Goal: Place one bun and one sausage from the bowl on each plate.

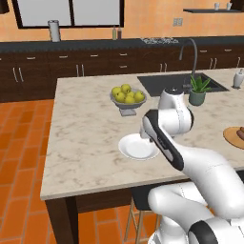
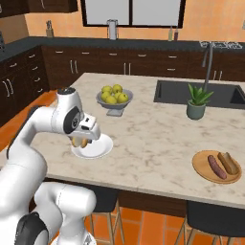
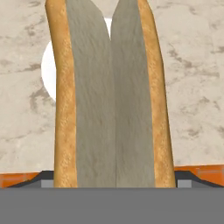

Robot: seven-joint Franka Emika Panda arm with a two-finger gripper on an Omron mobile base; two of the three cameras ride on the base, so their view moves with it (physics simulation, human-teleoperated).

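Marble counter [image 1: 86,138], kitchen with orange tile floor [image 1: 19,143].
Frame centre: jaws clamped on bun [image 3: 109,96] above white plate [image 1: 136,148]; dark cabinets [image 1: 43,66] along the kitchen's far wall.

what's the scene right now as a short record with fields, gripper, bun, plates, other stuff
gripper: gripper closed on a bun, above the white plate
bun: bun held lengthwise between the jaws, pale split side facing the hand camera
white plate: white plate on the marble counter, nothing lying on it
wooden plate: wooden plate near the counter's right end, holding a sausage and a second bun side by side
other: grey bowl of yellow-green fruit; potted plant beside the sink
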